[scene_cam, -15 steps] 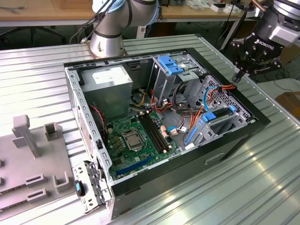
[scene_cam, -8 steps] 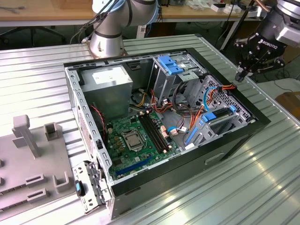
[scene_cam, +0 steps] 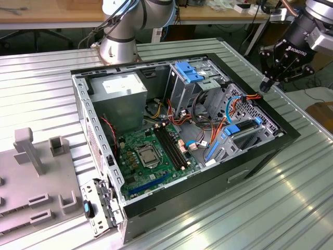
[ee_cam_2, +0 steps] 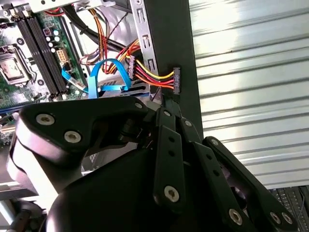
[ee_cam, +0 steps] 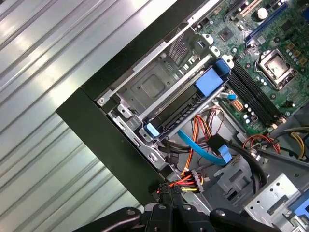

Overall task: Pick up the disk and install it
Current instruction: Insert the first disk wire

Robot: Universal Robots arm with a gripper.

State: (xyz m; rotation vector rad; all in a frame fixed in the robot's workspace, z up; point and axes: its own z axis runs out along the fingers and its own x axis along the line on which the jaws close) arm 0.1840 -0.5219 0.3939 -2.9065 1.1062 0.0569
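One hand (ee_cam_2: 165, 100), clenched just beside power plug (ee_cam_2: 175, 79); disk (ee_cam: 183, 112) lies inboard, long axis along case (ee_cam: 111, 140) wall.

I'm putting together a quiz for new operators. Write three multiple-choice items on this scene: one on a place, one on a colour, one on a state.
1. Where is the gripper in the exterior view?
A. Deep inside the case, at its middle
B. At the computer case rim, on the exterior view's right
C. Far out at the exterior view's left edge

2. What colour is the flat cable looping beside the wire connector in the second wrist view?
A. Blue
B. Green
C. White

3. How is the case?
A. Closed, panel on
B. Lying open, motherboard exposed
C. Standing on end, closed

Answers:
1 B, since the gripper hangs by the black rim on that side.
2 A, since the looped band is plainly blue.
3 B, since the green board shows from above.
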